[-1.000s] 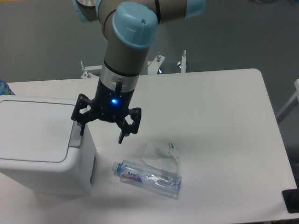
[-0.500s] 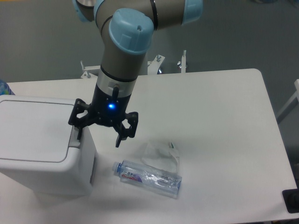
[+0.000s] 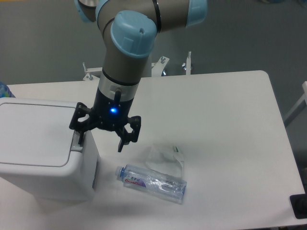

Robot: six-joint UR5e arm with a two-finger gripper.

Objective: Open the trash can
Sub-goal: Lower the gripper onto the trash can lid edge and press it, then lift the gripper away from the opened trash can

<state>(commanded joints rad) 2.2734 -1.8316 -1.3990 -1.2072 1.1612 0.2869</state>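
Fixed camera, looking down on a white table [image 3: 220, 120].

Trash can [image 3: 41, 148] at the table's left edge, near the front-left corner; boxy, white, rounded at the corners. Lid [image 3: 33, 134] flat and closed, so nothing of the inside visible. Long axis roughly left to right across the table, with the grey push tab [image 3: 76, 143] on the rim at the end facing the table's middle.

Gripper [image 3: 99, 140] spread wide, holding nothing. Left-hand finger [image 3: 79, 136] right over the grey tab, contact impossible to judge; the other finger [image 3: 122, 143] hanging past the can's side, above bare table. Blue light lit on the gripper body.

Just beside the can, toward the front edge: clear water bottle [image 3: 151, 181] lying on its side, cap end toward the can, apart from it. Crumpled clear plastic [image 3: 165, 159] touching the bottle on its far side. Metal brackets [image 3: 158, 67] beyond the table's back edge.
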